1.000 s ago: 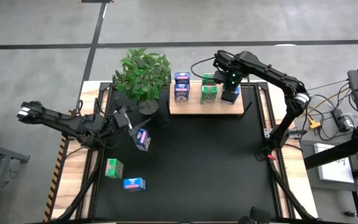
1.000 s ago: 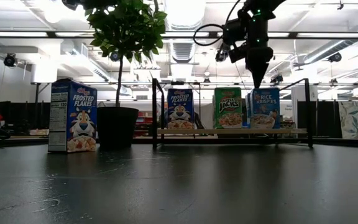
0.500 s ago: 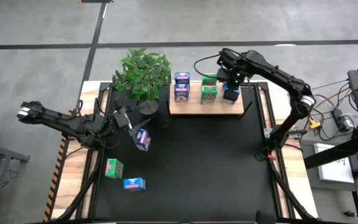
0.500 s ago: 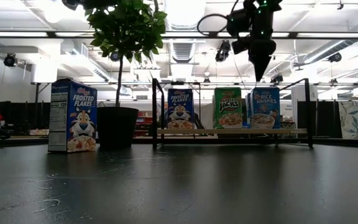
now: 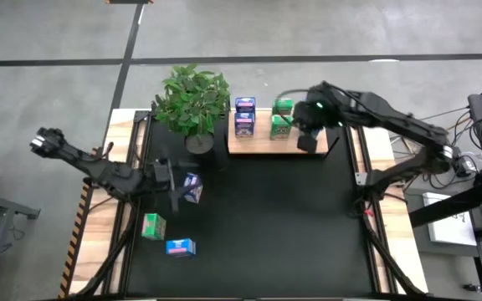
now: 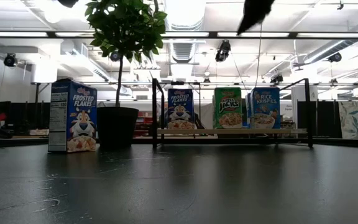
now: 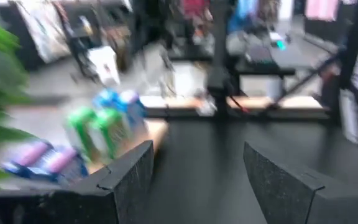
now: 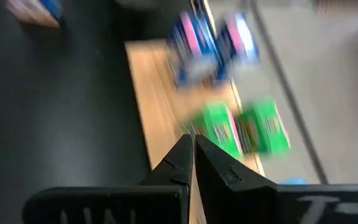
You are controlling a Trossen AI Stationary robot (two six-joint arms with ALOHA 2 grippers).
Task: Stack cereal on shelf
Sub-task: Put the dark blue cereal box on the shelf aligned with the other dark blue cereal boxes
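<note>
High view: three boxes (image 5: 168, 222) off shelf (image 5: 262, 144)

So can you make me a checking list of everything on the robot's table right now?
Surface: black mat on a wood-edged table.
Job's things: shelf holds dark blue, green and light blue cereal boxes; Frosted Flakes box, green box and light blue box sit on the mat.
Clutter: potted plant beside the shelf.
Grippers: left gripper next to the Frosted Flakes box, jaws open, empty; right gripper over the shelf, jaws shut, empty.
Cables: bundle off the table's right edge.
Surroundings: grey floor, ceiling lights; no people seen.
</note>
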